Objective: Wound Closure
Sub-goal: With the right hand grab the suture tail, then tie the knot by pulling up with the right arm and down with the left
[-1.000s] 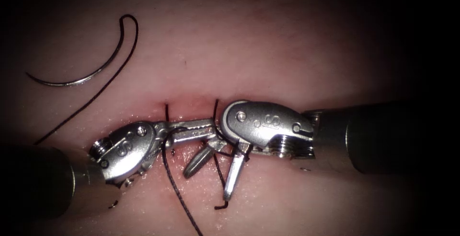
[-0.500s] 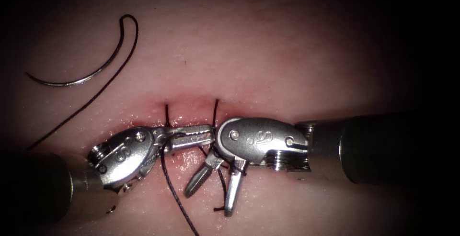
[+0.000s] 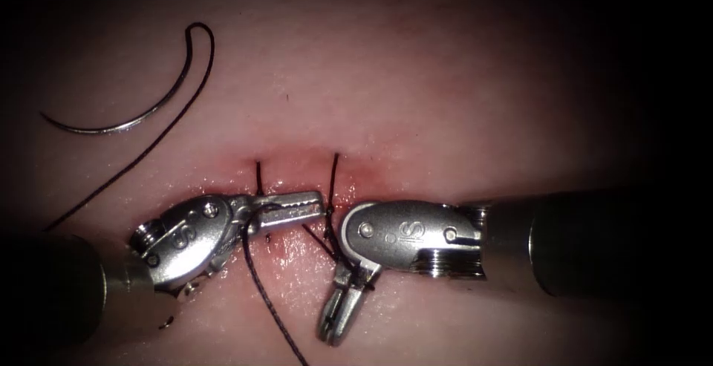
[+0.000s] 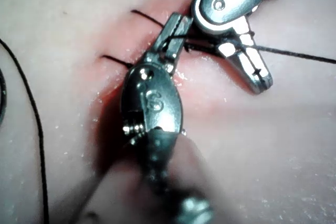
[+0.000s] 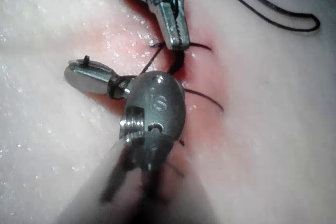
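Observation:
The curved needle [image 3: 111, 124] lies free on the tissue [image 3: 445, 91] at the far upper left, held by neither tool and not in the tissue. Its thread [image 3: 111, 180] trails down to the left. Two stitches [image 3: 333, 171] cross the cut [image 3: 297, 188]. My left tool [image 3: 316, 204] lies along the cut with its jaws shut on the thread, and a dark strand [image 3: 267, 299] hangs from it toward the bottom. My right tool [image 3: 334, 332] points downward below the cut, its jaws shut on the thread's short end [image 5: 85, 59]. Thread [image 4: 294, 53] is wound round its jaws.
Red fluid [image 3: 293, 258] wets the tissue along and just below the cut. Both shafts come in low, the left [image 3: 52, 292] and the right [image 3: 594, 240]. The needle's thread [image 5: 283, 22] bends back in a loop near the needle's tail.
The right tool's jaws, open a second ago around the short thread end, have swung down and shut on it. The left tool has drifted slightly left.

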`<action>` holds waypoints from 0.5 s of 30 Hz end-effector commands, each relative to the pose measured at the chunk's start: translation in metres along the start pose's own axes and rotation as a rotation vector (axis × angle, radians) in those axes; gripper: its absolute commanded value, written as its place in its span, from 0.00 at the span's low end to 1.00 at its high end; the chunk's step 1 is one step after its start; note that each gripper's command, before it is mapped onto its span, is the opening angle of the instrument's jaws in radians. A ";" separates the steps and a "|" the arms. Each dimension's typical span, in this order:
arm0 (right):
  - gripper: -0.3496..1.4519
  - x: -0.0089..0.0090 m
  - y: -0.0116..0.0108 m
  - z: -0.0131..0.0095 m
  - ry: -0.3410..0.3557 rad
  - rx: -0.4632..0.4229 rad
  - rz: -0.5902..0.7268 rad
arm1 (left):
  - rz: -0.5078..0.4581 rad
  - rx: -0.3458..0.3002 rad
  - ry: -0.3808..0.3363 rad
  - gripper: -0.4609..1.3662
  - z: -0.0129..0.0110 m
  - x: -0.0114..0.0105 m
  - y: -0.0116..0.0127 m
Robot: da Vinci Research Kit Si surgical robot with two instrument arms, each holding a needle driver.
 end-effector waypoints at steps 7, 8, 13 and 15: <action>0.00 0.0003 0.0007 -0.0024 0.016 -0.097 0.013 | 0.006 -0.003 0.000 0.06 -0.0003 0.0000 -0.0001; 0.00 0.0003 0.0009 -0.0028 0.018 -0.109 0.017 | 0.006 -0.003 0.000 0.06 -0.0003 0.0000 0.0000; 0.00 0.0008 0.0017 -0.0049 0.029 -0.178 0.042 | 0.007 -0.003 -0.002 0.06 -0.0005 -0.0003 0.0001; 0.00 0.0009 0.0019 -0.0059 0.044 -0.197 0.057 | 0.009 -0.002 -0.007 0.06 -0.0006 -0.0005 0.0002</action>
